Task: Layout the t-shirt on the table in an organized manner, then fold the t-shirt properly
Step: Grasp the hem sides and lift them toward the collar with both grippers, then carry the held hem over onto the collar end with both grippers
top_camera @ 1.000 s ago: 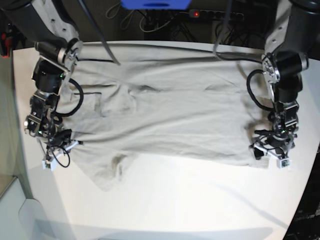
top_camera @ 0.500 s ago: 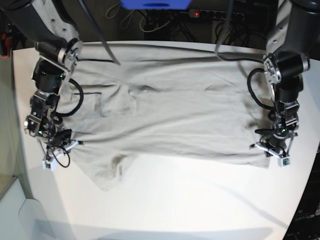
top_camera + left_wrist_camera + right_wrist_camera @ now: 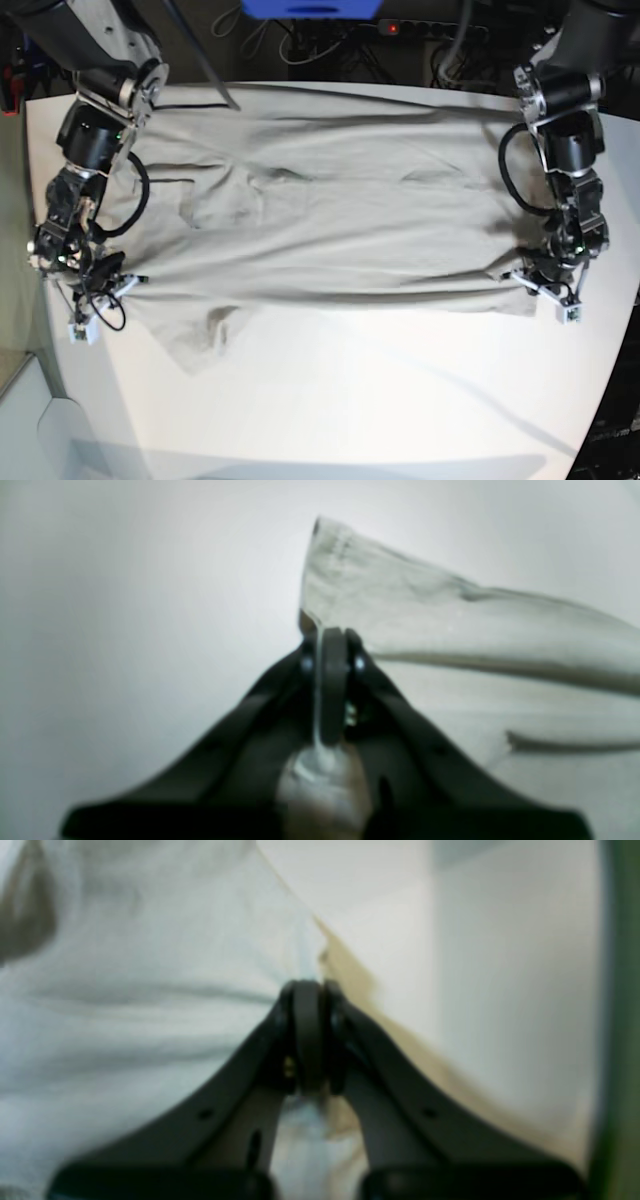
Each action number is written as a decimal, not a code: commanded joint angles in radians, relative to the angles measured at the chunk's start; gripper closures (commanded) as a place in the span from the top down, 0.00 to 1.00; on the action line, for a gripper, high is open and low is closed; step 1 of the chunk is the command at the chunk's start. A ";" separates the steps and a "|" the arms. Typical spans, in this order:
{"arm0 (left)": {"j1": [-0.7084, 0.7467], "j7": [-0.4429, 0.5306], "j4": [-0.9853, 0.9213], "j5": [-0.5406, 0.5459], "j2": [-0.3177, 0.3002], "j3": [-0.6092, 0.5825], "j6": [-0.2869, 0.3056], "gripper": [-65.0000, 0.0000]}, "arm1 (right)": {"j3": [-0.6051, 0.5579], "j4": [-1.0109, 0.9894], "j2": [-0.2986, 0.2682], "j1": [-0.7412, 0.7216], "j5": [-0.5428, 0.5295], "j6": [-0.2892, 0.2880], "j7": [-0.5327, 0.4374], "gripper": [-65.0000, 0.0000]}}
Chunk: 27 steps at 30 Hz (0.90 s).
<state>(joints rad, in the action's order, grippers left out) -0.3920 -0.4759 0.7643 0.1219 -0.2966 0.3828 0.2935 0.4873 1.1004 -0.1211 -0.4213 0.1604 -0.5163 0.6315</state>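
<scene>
The left gripper point(image 3: 327, 630) is clamped on a thin edge of the t-shirt point(image 3: 340, 215), its jaws pressed together over the cloth. The right gripper point(image 3: 307, 990) is likewise pinched tight on the shirt's opposite edge. The shirt lies spread between them across the white table point(image 3: 380, 400), wrinkled.

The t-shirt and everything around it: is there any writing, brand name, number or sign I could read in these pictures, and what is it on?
No readable text in any view.
The t-shirt: plain fabric, no print or label showing.
The table: bare white, no markings.
The blue object at the far edge: cut off, no lettering visible.
The power strip behind the table: only a red light, any lettering too small to read.
Both wrist views are too blurred for small print.
</scene>
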 commanded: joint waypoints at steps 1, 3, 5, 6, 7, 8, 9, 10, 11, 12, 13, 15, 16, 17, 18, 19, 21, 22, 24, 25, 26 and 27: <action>0.005 -0.034 0.060 0.019 -0.017 0.000 -0.003 0.00 | -0.002 0.050 -0.002 -0.015 -0.011 -0.034 -0.014 0.00; 0.044 -0.082 0.145 0.054 -0.017 0.000 -0.004 0.00 | -0.003 0.094 0.001 0.005 -0.011 -0.054 0.004 0.00; 0.069 -0.120 0.214 0.075 -0.017 0.000 -0.004 0.00 | -0.005 0.132 0.007 0.020 -0.011 -0.067 0.024 0.00; 0.086 -0.139 0.249 0.086 -0.017 0.000 -0.004 0.00 | -0.003 0.156 0.019 0.028 -0.011 -0.074 0.034 0.00; 0.104 -0.159 0.288 0.095 -0.017 0.000 -0.004 0.00 | -0.003 0.188 0.025 0.043 -0.011 -0.080 0.044 0.00; 0.120 -0.177 0.326 0.106 -0.017 0.002 -0.004 0.00 | -0.003 0.220 0.030 0.058 -0.011 -0.084 0.052 0.00; 0.129 -0.194 0.358 0.112 -0.017 0.002 -0.004 0.00 | -0.003 0.246 0.031 0.074 -0.011 -0.084 0.057 0.00; 0.141 -0.212 0.389 0.118 -0.017 0.002 -0.004 0.00 | -0.005 0.278 0.034 0.088 -0.011 -0.084 0.058 0.00; 0.152 -0.231 0.423 0.126 -0.017 0.002 -0.004 0.00 | -0.008 0.307 0.034 0.106 -0.011 -0.084 0.058 0.00; 0.161 -0.246 0.447 0.132 -0.019 0.008 -0.004 0.00 | -0.008 0.333 0.036 0.123 -0.011 -0.086 0.058 0.00; 0.173 -0.261 0.478 0.137 -0.019 0.023 -0.004 0.00 | -0.008 0.357 0.037 0.135 -0.011 -0.086 0.058 0.00; 0.195 -0.292 0.536 0.140 -0.016 0.077 -0.004 0.00 | -0.006 0.389 0.045 0.157 -0.011 -0.086 0.058 0.00; 0.195 -0.307 0.551 0.140 -0.014 0.100 -0.003 0.00 | -0.006 0.401 0.045 0.161 -0.011 -0.086 0.058 0.00; 0.196 -0.320 0.564 0.140 -0.014 0.118 -0.003 0.00 | -0.008 0.409 0.045 0.161 -0.011 -0.087 0.060 0.00; 0.198 -0.333 0.579 0.141 -0.014 0.126 -0.003 0.00 | -0.005 0.418 0.047 0.164 -0.011 -0.097 0.060 0.00; 0.198 -0.352 0.594 0.141 -0.017 0.137 -0.003 0.00 | -0.002 0.427 0.047 0.178 -0.011 -0.117 0.060 0.00; 0.201 -0.386 0.625 0.141 -0.019 0.143 -0.003 0.00 | -0.002 0.458 0.048 0.203 -0.011 -0.160 0.060 0.00; 0.209 -0.398 0.639 0.141 -0.019 0.143 -0.003 0.00 | -0.002 0.472 0.048 0.213 -0.011 -0.170 0.060 0.00; 0.229 -0.412 0.679 0.141 -0.019 0.143 -0.003 0.00 | -0.002 0.496 0.050 0.240 -0.011 -0.182 0.060 0.00; 0.236 -0.415 0.699 0.141 -0.017 0.143 -0.003 0.00 | -0.002 0.507 0.051 0.250 -0.011 -0.182 0.060 0.00; 0.249 -0.424 0.717 0.141 -0.016 0.143 -0.003 0.00 | -0.002 0.518 0.059 0.266 -0.011 -0.182 0.060 0.00; 0.259 -0.436 0.736 0.141 -0.016 0.143 -0.003 0.00 | -0.002 0.531 0.064 0.281 -0.011 -0.182 0.060 0.00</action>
<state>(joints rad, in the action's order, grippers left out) -0.1127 -0.9302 1.4765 0.2588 -0.2962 0.5213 0.2916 0.4866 1.6085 -0.0513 -0.1200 0.1612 -0.6815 0.7193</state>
